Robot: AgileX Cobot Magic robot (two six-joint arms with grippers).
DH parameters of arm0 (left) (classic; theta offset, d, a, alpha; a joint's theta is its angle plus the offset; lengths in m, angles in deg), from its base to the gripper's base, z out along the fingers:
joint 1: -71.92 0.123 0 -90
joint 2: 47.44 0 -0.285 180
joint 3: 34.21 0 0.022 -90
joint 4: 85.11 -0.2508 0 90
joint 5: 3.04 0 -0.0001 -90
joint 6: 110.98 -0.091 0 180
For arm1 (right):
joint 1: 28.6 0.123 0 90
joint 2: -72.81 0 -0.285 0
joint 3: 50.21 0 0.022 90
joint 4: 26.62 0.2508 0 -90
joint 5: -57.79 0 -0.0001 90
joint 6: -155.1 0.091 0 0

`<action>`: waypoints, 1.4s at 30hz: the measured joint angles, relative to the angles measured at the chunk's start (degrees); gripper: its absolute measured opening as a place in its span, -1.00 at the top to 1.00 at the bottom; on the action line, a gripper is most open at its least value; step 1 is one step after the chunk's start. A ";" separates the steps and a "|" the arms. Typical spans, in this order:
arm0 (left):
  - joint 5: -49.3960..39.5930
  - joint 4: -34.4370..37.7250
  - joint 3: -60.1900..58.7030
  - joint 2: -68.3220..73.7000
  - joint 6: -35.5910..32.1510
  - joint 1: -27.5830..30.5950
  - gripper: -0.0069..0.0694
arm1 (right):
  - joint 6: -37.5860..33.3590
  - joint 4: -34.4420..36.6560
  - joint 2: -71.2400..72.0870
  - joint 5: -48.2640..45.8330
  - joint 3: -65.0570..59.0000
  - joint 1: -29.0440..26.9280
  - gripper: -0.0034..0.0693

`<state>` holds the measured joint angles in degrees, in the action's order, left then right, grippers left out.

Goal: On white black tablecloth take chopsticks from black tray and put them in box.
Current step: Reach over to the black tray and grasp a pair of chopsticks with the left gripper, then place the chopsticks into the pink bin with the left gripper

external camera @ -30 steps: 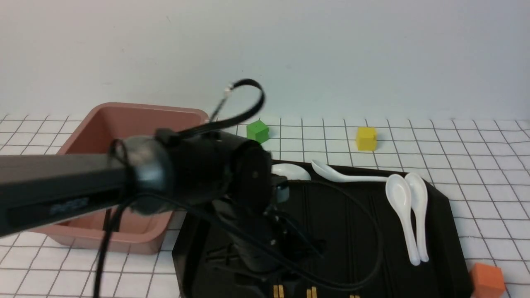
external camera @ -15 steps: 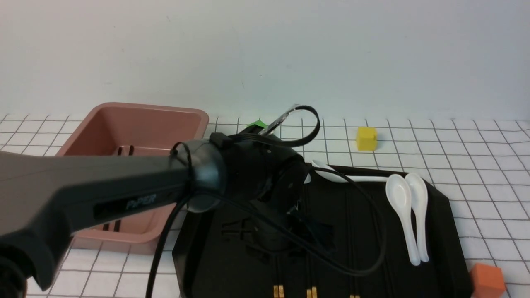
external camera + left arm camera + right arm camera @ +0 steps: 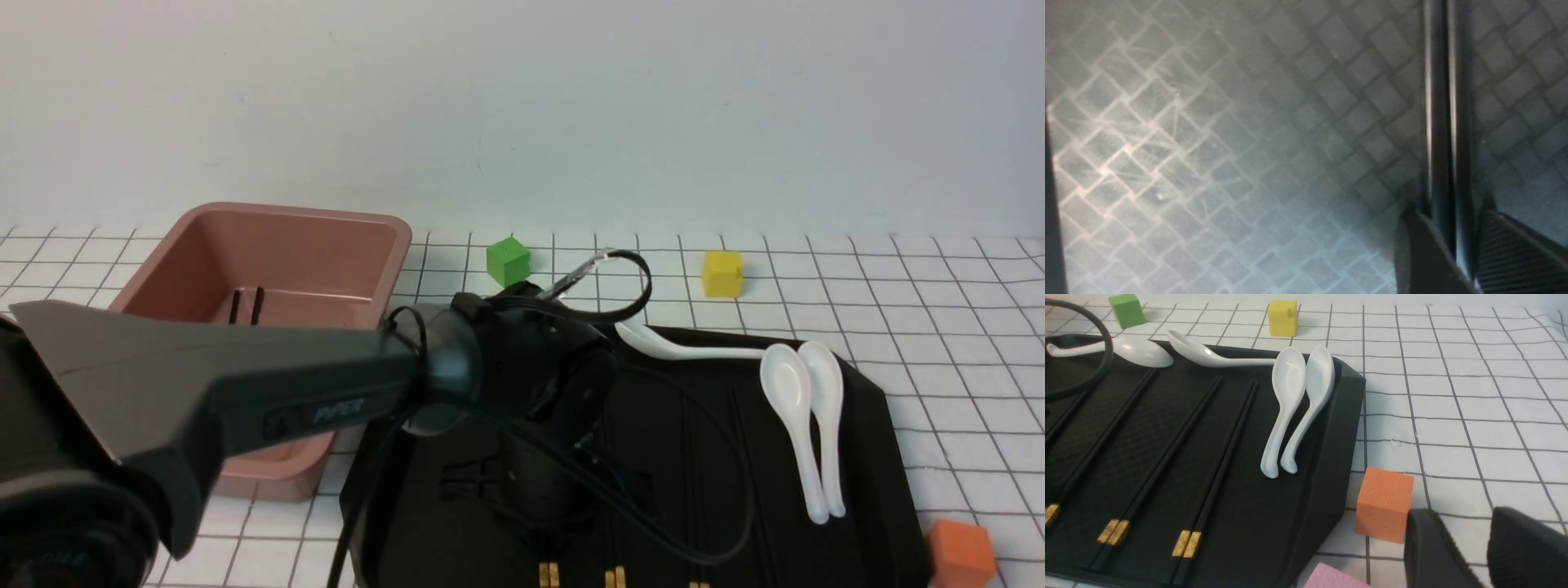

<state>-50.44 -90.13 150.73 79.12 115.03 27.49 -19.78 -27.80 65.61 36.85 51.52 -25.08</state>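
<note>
The left arm (image 3: 245,392) reaches across the black tray (image 3: 865,425) and hides its left half. Up close, the left tool (image 3: 1449,220) has its fingers either side of one pair of chopsticks (image 3: 1441,122) lying on the tray. Whether they pinch it, I cannot tell. A second pair (image 3: 246,306) lies in the box (image 3: 326,245). White spoons (image 3: 785,384) rest on the tray. A green cube (image 3: 508,261), a yellow cube (image 3: 722,273) and an orange cube (image 3: 959,554) sit around it. The right tool (image 3: 1466,522) hangs released and empty.
</note>
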 joint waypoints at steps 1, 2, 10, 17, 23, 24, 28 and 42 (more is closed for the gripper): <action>-0.24 0.18 0.01 0.00 0.05 0.00 0.45 | 0.00 0.00 0.00 0.00 0.00 0.00 0.25; -0.25 0.18 0.01 -0.06 0.05 0.00 0.53 | 0.00 0.00 0.00 0.00 0.00 0.00 0.25; -3.91 2.31 -0.98 -8.98 -0.15 -0.01 0.52 | 0.00 0.00 0.00 0.00 0.00 0.00 0.25; -9.19 -7.82 -0.03 -28.38 -2.79 1.70 0.52 | 0.00 0.00 0.00 0.00 0.00 0.00 0.25; -14.23 -15.25 -4.35 -37.20 -3.19 15.58 0.52 | 0.00 0.00 0.00 0.00 0.00 0.00 0.25; -13.10 -15.25 -5.78 -37.27 -3.23 18.01 0.52 | 0.00 0.00 0.00 0.00 0.00 0.00 0.25; -4.92 -13.76 -10.80 -35.94 -3.88 23.69 0.52 | 0.00 0.00 0.00 0.00 0.00 0.00 0.25; 6.39 -17.05 -12.49 -17.75 -4.49 25.75 0.28 | 0.00 -0.05 0.00 0.00 0.00 0.00 0.25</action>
<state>-44.04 -107.18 138.23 61.38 110.54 53.24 -19.78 -27.85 65.61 36.85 51.52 -25.08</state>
